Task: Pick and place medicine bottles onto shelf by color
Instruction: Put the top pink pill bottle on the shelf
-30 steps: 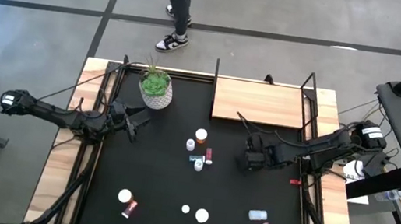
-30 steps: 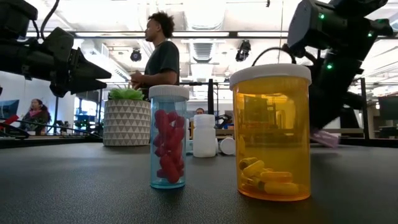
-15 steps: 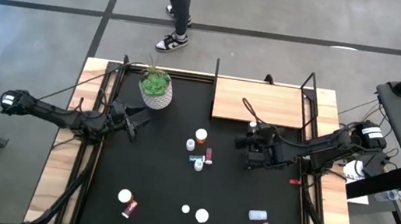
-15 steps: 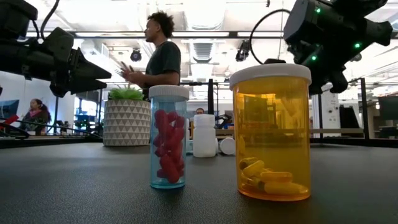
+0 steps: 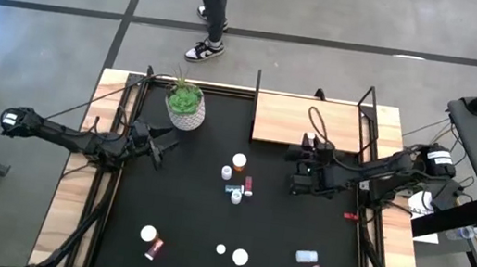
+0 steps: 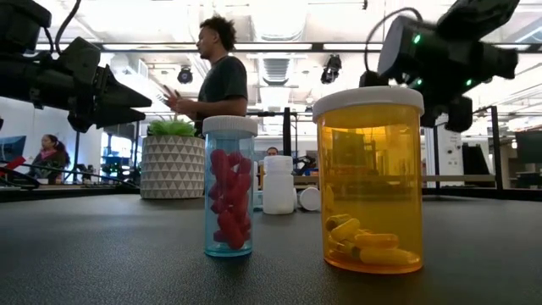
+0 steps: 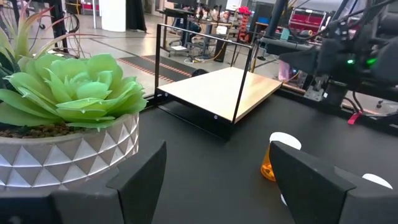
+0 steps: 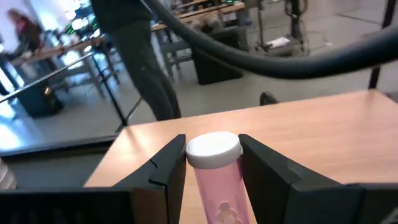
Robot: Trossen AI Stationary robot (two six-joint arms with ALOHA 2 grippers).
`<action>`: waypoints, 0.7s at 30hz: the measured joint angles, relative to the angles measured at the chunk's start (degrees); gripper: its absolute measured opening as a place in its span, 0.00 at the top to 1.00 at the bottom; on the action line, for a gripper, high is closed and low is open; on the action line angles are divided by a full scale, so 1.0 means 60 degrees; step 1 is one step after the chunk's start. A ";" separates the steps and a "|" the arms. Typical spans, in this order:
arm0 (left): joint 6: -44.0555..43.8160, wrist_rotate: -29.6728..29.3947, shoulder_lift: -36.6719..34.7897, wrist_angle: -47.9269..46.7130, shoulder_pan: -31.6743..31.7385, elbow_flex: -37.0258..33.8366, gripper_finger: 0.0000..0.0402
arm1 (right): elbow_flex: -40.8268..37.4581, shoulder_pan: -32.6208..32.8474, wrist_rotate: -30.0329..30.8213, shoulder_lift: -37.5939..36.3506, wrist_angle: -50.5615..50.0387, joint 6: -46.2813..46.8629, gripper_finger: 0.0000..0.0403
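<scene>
Item: pink bottle [image 8: 214,177], light, rigid, probably slick; my right gripper [image 8: 212,163] clamps it by its white cap, at the shelf [image 5: 307,122] front edge. Left gripper [image 7: 217,180] wide open, empty.

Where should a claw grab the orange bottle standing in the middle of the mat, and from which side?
Grip the orange bottle around its body just under the white cap, coming straight down from above. It stands upright with open mat on most sides; smaller bottles crowd its front, so a low sideways approach from there looks riskier.
</scene>
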 joint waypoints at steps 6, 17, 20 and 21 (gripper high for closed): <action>0.0000 0.0000 0.0000 -0.0003 0.0000 0.0000 0.33 | -0.0020 -0.0265 0.1341 0.1281 0.0693 0.0055 0.68; 0.0000 0.0000 -0.0007 0.0000 0.0000 0.0000 0.33 | 0.0199 -0.0842 0.1868 0.2871 0.1160 0.1088 0.68; 0.0000 0.0000 -0.0005 0.0000 0.0003 0.0000 0.33 | 0.0324 -0.1070 0.1868 0.3095 0.1170 0.0908 0.68; 0.0000 0.0003 0.0000 -0.0003 0.0000 0.0000 0.33 | 0.0361 -0.1127 0.1863 0.3120 0.1177 0.0904 0.68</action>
